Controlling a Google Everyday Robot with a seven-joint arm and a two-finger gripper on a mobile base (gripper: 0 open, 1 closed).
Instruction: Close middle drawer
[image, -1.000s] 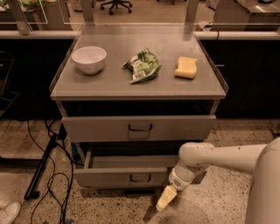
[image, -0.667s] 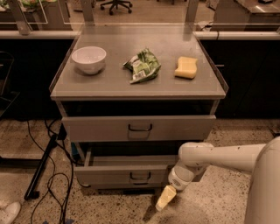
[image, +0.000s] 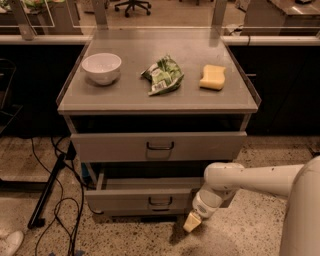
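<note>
The middle drawer (image: 125, 200) is a shallow grey drawer with a small dark loop handle (image: 160, 202). It stands pulled out further than the taller top drawer (image: 115, 147) above it. My gripper (image: 192, 223) hangs from the white arm (image: 250, 179) in front of the drawer's right end, just below its front face and close to the floor. Its tan fingertips are apart, and it holds nothing. The lowest drawer is hidden beneath the middle one.
On the cabinet top are a white bowl (image: 101, 67), a green snack bag (image: 163, 75) and a yellow sponge (image: 212, 77). Black cables (image: 65, 210) and a stand leg (image: 47, 192) lie on the floor to the left. Dark counters stand behind.
</note>
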